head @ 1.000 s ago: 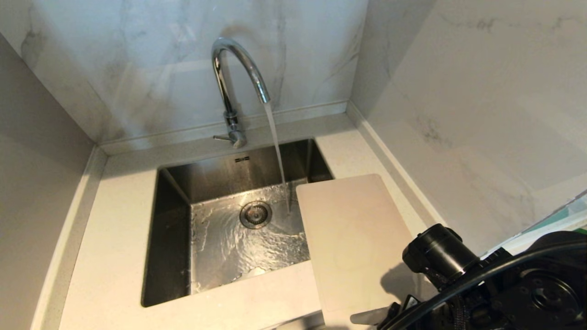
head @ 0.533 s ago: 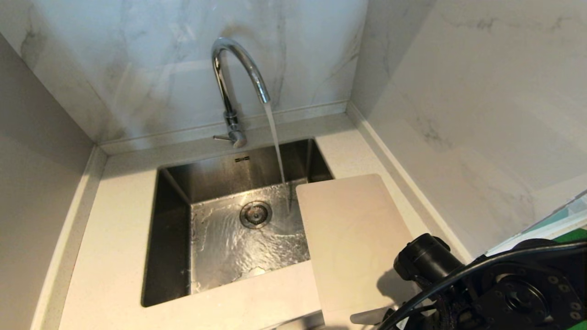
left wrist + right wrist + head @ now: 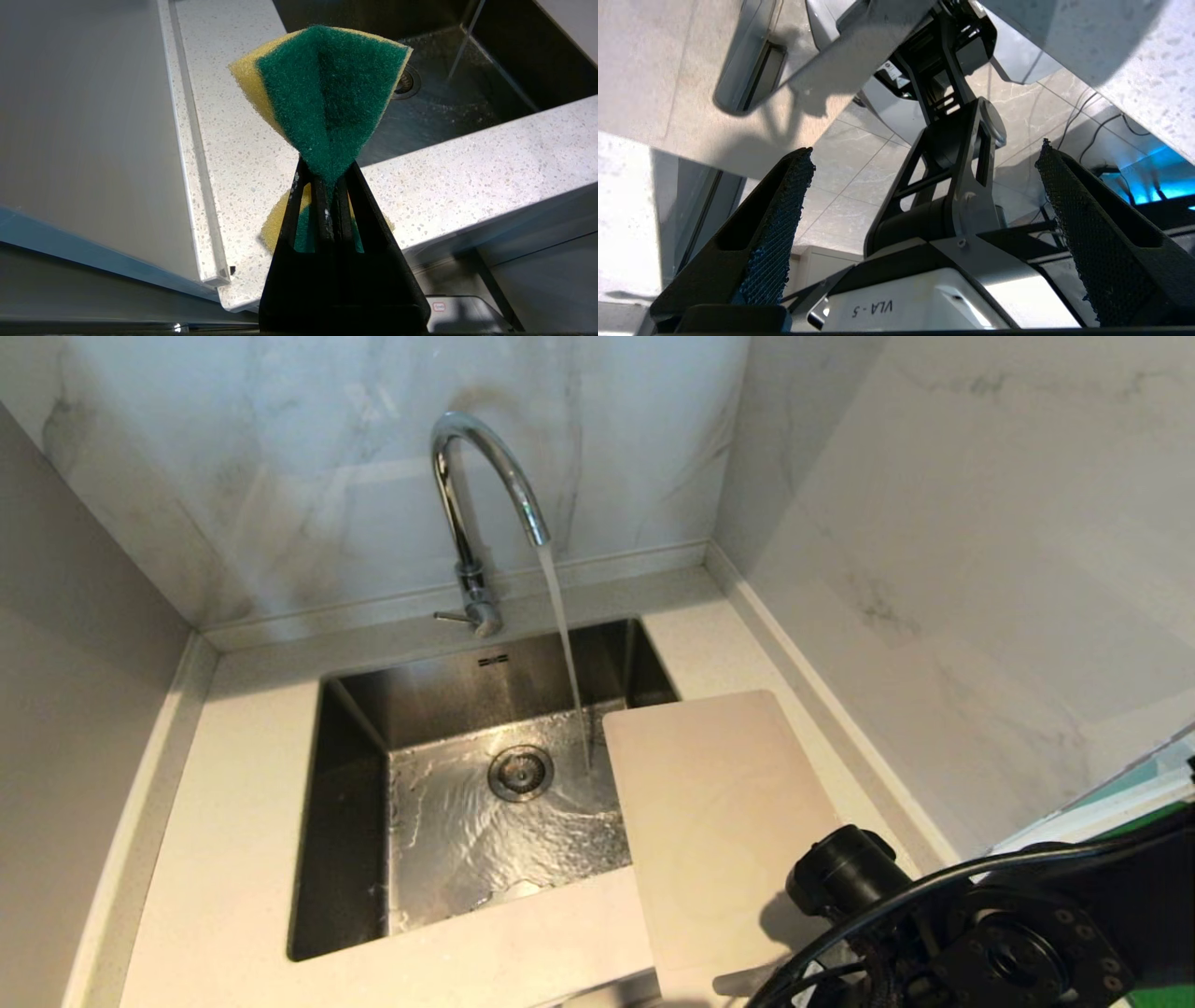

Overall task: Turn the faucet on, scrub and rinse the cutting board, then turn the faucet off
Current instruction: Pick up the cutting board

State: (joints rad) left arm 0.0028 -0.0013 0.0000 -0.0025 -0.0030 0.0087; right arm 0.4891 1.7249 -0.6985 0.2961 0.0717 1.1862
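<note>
**A:** How far had you got at this point?

**B:** The first step was done. The faucet [image 3: 485,504] was on, with water falling from the spout into the sink [image 3: 355,821] near the drain [image 3: 520,772]. The cutting board [image 3: 719,821] lay flat on the table [image 3: 215,821] at the right of the sink, its left edge hanging over the basin just beside the stream. It looked dry to me, so I judged that scrubbing, rinsing and shutting off the water were all left for you.

**A:** And your claws?

**B:** Your left claw [image 3: 327,186] was clenched on a sponge [image 3: 322,93], yellow with a green scouring face, pinched at its middle so it flared out above the fingers. Your right claw [image 3: 924,186] stood released, fingers [image 3: 780,224] wide apart with nothing between them.

**A:** What did one view give you that another didn't?

**B:** The head view best showed the running water and most of the board; of your right arm it caught only the dark wrist in the lower right corner, and your left arm not at all. The sponge showed only in the left wrist view, above the table's front edge with the sink beyond. The right wrist view alone proved the open fingers; it also showed the board's handle slot [image 3: 752,79] at the near end.
</note>
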